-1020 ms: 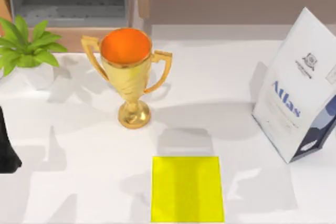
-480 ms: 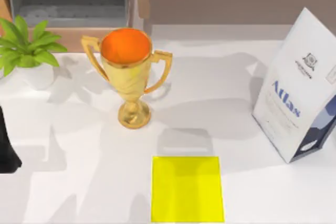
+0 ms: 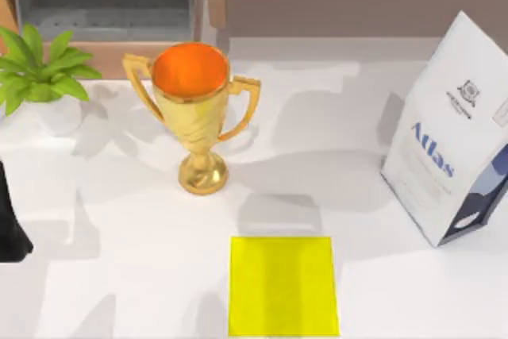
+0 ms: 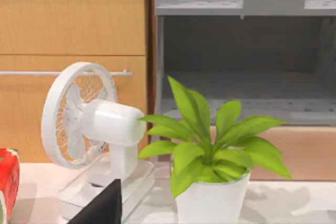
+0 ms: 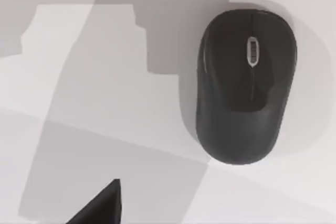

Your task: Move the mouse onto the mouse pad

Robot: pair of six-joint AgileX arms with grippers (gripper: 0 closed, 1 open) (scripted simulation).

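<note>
Mouse (image 5: 245, 87), black with a grey scroll wheel, lies flat on the white tabletop (image 5: 105, 108) under your right wrist camera. Your mouse pad (image 3: 283, 285) sits at the near edge of the tabletop in the top view, bare, in front of the gold trophy (image 3: 194, 113). Your left arm (image 3: 11, 224) stays at the left edge. You cannot tell how wide either pincer stands.

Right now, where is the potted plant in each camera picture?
Top view: potted plant at the far left, left of the gold trophy.
Left wrist view: plant beside the white fan, before the grey shelf.
Right wrist view: faces the black mouse instead.
Shared landmark: the grey shelf behind the plant.
</note>
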